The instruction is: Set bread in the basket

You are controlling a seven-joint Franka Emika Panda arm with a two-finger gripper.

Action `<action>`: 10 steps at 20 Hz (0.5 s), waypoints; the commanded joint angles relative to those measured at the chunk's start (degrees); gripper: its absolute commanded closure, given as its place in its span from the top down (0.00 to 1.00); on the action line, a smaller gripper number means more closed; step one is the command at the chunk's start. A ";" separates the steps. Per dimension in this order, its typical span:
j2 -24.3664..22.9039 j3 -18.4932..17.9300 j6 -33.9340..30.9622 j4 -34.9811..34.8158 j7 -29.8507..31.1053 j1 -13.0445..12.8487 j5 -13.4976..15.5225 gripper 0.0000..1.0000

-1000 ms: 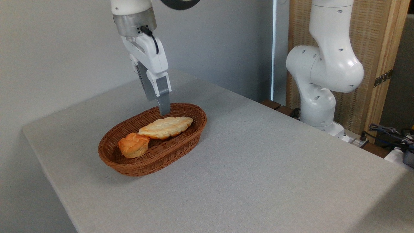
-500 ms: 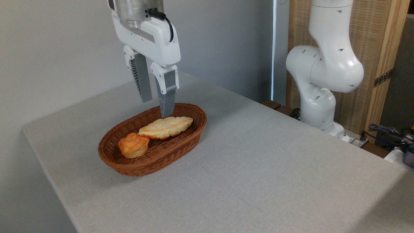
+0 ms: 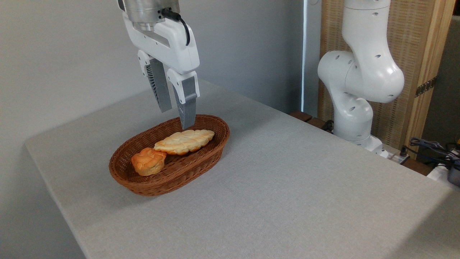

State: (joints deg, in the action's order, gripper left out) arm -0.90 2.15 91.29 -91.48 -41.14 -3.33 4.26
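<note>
The bread (image 3: 184,141), a long pale golden pastry with a braided top, lies inside the oval reddish-brown wicker basket (image 3: 208,158), one end resting on a small round orange-brown bun (image 3: 148,161). My gripper (image 3: 176,118) hangs well above the basket's far rim, behind the bread. Its two grey fingers are spread apart with nothing between them, and they do not touch the bread.
The basket stands on a grey cloth-covered table (image 3: 287,187) near its left side. The arm's white base (image 3: 354,90) rises at the table's right rear edge. Cables and boxes (image 3: 436,154) lie at far right, off the table.
Over the last second the gripper has turned about its axis, so both fingers now show side by side, spread. Its height over the basket has increased. The bread has not moved.
</note>
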 commanded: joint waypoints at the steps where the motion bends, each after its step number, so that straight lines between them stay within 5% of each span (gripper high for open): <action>1: 1.07 -0.48 -1.91 1.65 -0.70 0.08 0.14 1.00; 10: 1.42 -0.39 -1.82 1.74 3.61 0.08 0.23 1.00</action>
State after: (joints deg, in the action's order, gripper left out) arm -0.06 1.98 91.13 -91.40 -39.14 -3.23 4.26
